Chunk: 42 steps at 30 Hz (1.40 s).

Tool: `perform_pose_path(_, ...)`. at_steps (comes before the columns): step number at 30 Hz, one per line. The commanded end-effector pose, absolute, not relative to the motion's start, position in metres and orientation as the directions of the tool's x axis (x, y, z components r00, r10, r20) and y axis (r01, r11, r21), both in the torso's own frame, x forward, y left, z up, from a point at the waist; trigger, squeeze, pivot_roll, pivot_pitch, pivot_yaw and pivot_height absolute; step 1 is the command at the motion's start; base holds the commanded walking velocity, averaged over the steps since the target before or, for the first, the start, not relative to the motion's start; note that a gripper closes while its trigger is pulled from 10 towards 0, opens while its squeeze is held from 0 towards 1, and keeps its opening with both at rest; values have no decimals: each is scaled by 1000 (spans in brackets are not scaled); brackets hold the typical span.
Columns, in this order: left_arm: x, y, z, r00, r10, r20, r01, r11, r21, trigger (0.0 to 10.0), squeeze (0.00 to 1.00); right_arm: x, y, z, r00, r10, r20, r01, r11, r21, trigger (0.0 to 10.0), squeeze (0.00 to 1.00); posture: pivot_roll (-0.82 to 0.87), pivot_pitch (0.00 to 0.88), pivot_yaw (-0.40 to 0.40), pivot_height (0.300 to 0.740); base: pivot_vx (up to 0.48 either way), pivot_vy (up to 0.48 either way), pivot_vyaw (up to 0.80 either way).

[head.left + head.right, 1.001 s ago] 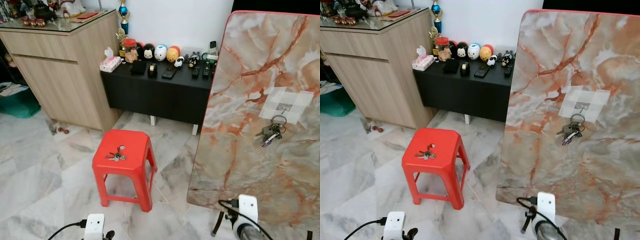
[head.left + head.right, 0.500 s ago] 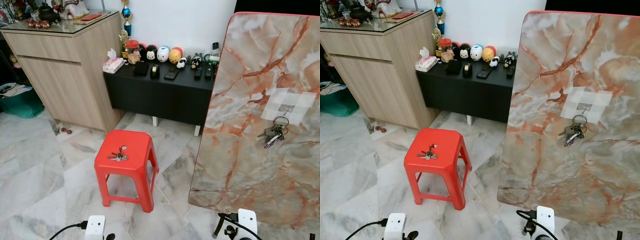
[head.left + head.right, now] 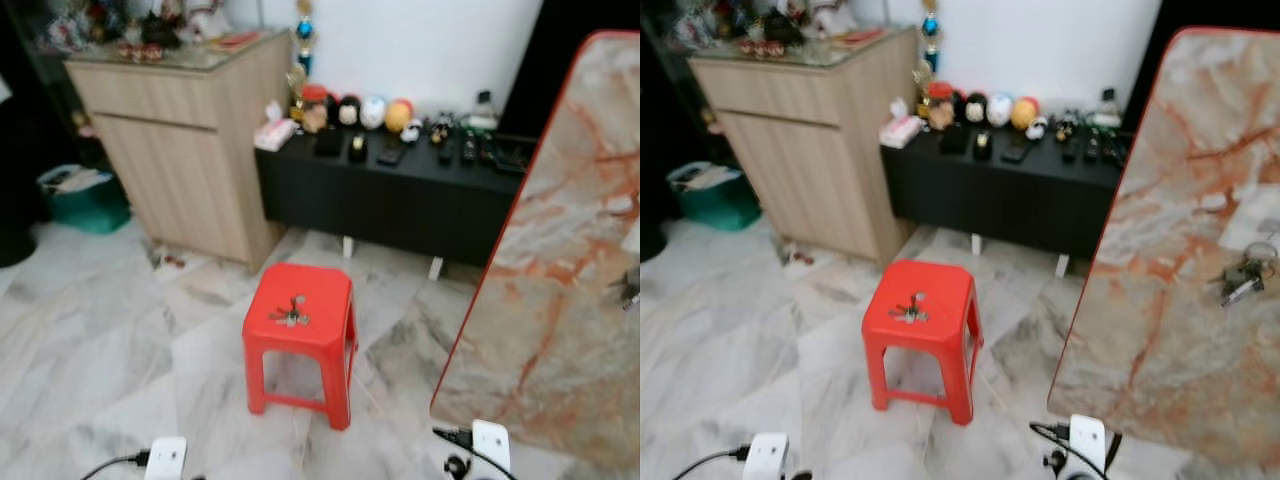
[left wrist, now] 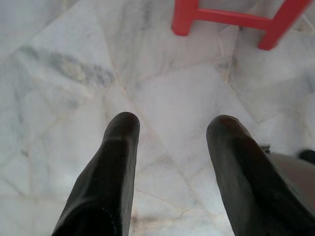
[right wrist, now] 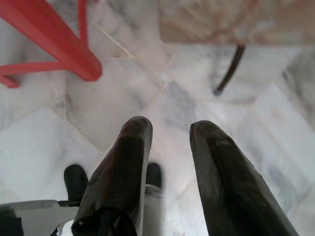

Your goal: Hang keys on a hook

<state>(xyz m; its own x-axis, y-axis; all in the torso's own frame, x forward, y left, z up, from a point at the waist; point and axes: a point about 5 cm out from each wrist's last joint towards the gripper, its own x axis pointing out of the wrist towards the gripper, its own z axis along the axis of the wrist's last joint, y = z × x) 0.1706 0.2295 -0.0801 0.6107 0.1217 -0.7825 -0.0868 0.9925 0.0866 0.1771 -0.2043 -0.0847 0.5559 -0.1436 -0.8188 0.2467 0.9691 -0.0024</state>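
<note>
A: What sits nearest?

B: Both arms hang low. The left gripper (image 4: 172, 130) points down at the marble floor (image 4: 74, 73), its 2 fingers spread wide with nothing between them. The right gripper (image 5: 170, 130) also hangs over the floor, fingers parted by a narrower gap, holding nothing.

A: Do the wrist views add anything the head views lack?

B: The left wrist view catches the red feet of the stool (image 3: 297, 325) at the edge. The right wrist view shows a stool leg, the bottom edge of the marble-patterned board (image 3: 1170, 280) and a thin dark leg standing on the floor under it.

A: And further out?

B: In the head views, which are a bit blurred, the stool stands on the floor with 1 bunch of keys (image 3: 291, 316) lying on its seat beside the hole in the middle. To the robot's right the board stands upright. The right eye view shows a 2nd bunch of keys (image 3: 1240, 281) hanging on the board just below a pale patch; in the left eye view that bunch is cut by the frame edge.

A: Behind that?

B: A low black bench (image 3: 400, 190) against the white wall, lined with small round figurines, and a wooden cabinet (image 3: 180, 150) to its left. A green tub (image 3: 85, 200) sits on the floor beside the cabinet.
</note>
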Motion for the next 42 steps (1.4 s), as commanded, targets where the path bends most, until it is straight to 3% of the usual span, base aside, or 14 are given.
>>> perform_pose_path(1, 165, 227, -84, 588, 118, -800, -96, 993, 76, 10000, 0, 172, -208, -86, 548, -159, -821, 275, 961, -2, 10000, 0, 6, 0, 19, 740, 0, 472, 0)
perform_pose_path(17, 158, 229, -86, 575, 123, -809, -106, 991, 75, 10000, 0, 166, -208, -89, 532, -157, -832, 277, 961, -4, 10000, 0, 18, 0, 9, 740, 0, 464, 0)
perform_pose_path(36, 172, 224, -81, 613, 138, -778, -140, 988, 65, 10000, 0, 179, -209, -83, 565, -153, -811, 281, 960, 15, 10000, 0, 32, 0, -6, 740, 0, 458, 0)
perform_pose_path(42, 176, 223, -80, 615, 147, -775, -136, 988, 79, 10000, 0, 181, -209, -82, 565, -154, -811, 272, 962, 6, 10000, 0, 40, 0, -12, 740, 0, 43, 0)
